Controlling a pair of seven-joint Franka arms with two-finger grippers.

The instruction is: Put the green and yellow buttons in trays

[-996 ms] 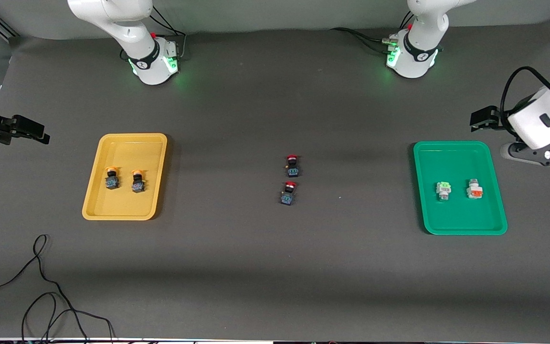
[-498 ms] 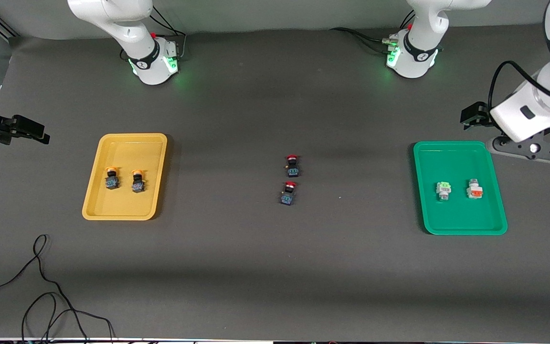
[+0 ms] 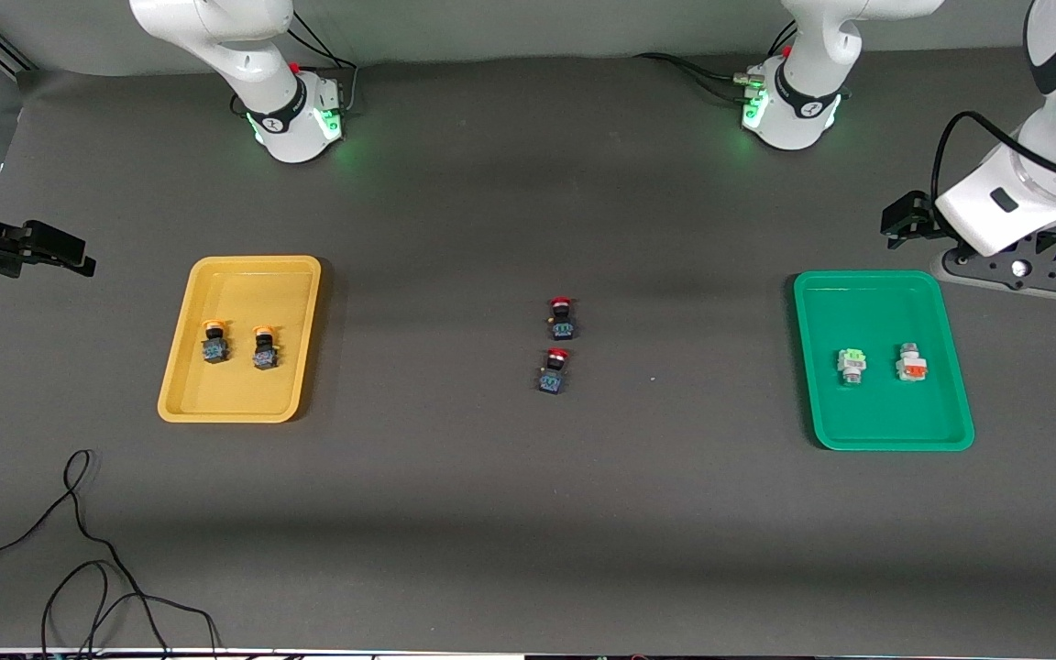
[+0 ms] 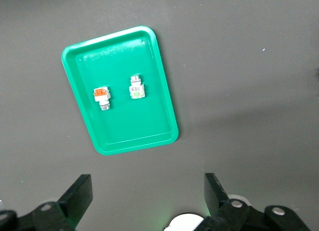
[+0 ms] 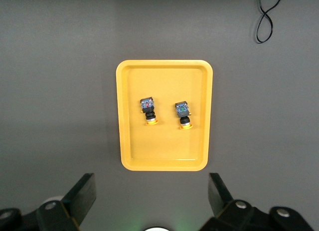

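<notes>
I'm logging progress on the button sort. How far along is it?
It looks done. Both yellow-capped buttons lie in the yellow tray, and both white-bodied buttons in the green tray. Nothing is in hand: the left hand and right hand are open and empty. The two red-capped switches stay on the table.

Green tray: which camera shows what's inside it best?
The left wrist view: it looks straight down on the green tray, with both white buttons, the green-topped and the orange-topped, clear. The front view shows them smaller. The right wrist view misses the tray entirely.
</notes>
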